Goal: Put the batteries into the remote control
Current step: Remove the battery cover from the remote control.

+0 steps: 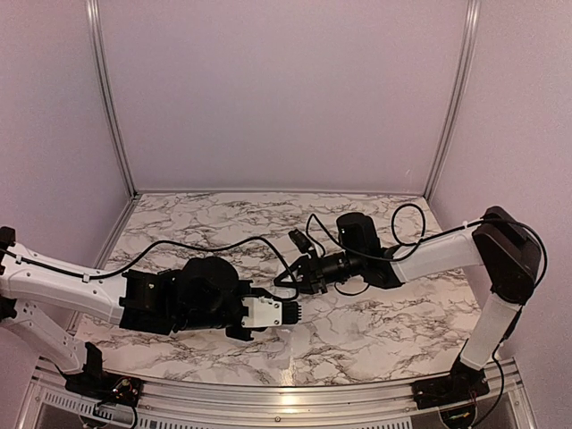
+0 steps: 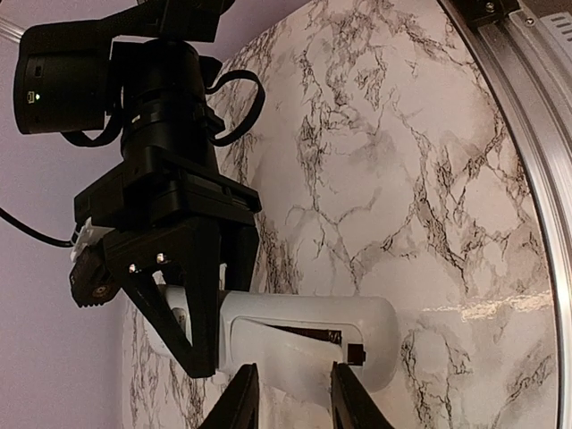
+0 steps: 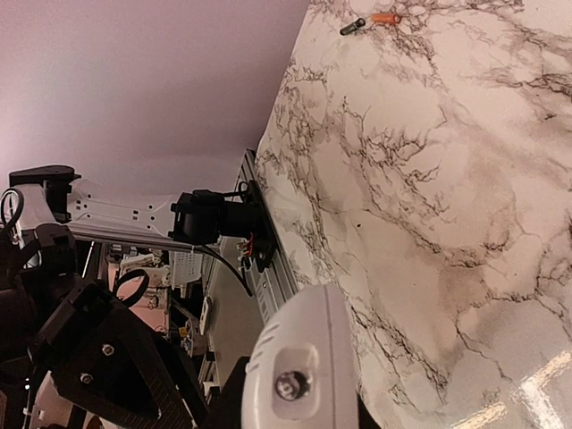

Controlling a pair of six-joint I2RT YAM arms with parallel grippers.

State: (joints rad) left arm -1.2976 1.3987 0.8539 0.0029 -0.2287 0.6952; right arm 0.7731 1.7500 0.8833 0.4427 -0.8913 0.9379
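The white remote control (image 2: 304,326) hangs above the table, held at one end. My left gripper (image 2: 293,374) is shut on its back panel; its two dark fingers flank the back panel, which sits askew with a dark gap (image 2: 308,334) along its upper edge. My right gripper (image 2: 192,308) is shut on the remote's end. From the right wrist, the rounded end of the remote control (image 3: 295,357) fills the bottom, with my right gripper (image 3: 299,413) around it. Two batteries lie far off on the table: an orange one (image 3: 386,17) and a darker one (image 3: 352,26). From above, the remote control (image 1: 268,312) is between both grippers.
The marble tabletop (image 1: 375,331) is ringed by a metal rail (image 2: 527,152) and lilac walls. Black cables (image 1: 214,243) loop over the table behind the arms. The left arm's base and clutter beyond the table edge (image 3: 214,223) show in the right wrist view.
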